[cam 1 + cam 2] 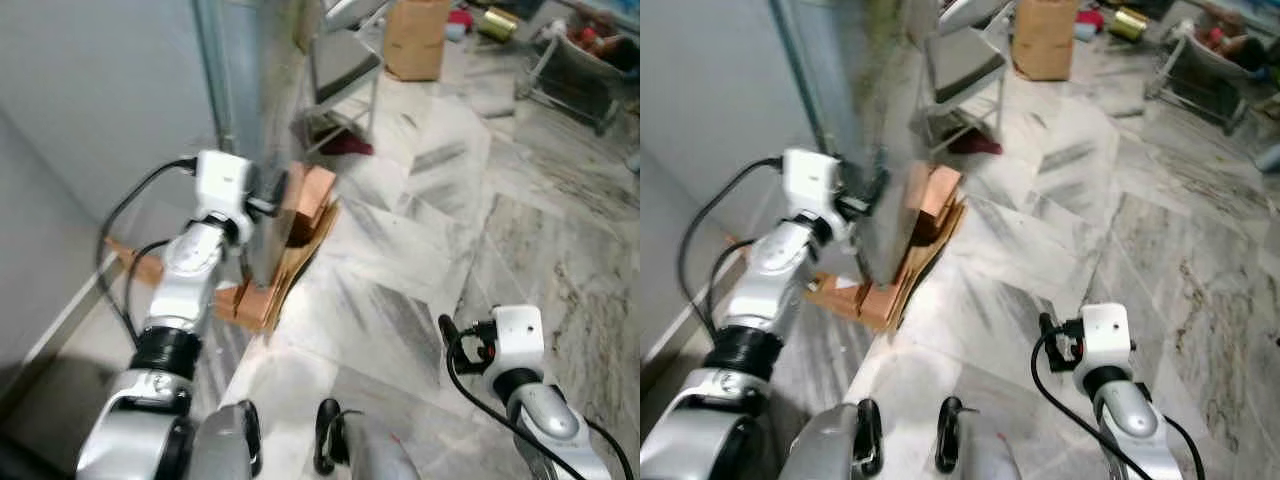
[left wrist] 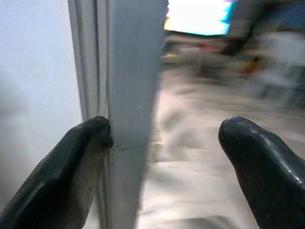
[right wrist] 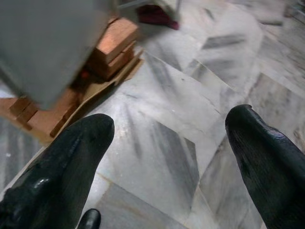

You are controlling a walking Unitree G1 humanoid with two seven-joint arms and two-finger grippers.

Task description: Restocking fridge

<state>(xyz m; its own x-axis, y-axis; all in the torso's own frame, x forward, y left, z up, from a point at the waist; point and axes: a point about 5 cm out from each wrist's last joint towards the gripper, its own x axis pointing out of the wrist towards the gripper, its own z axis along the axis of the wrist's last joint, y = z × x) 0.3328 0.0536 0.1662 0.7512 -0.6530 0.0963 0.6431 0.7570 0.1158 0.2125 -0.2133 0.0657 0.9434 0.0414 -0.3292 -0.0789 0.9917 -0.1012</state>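
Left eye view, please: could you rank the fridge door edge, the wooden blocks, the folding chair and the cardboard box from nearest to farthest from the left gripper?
1. Fridge door edge: at the left gripper itself.
2. Wooden blocks: just beyond, under the fridge.
3. Folding chair: farther back along the fridge.
4. Cardboard box: farthest, behind the chair.

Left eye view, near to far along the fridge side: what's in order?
Left gripper at the fridge door edge → wooden blocks on cardboard under the fridge → grey chair → cardboard box.
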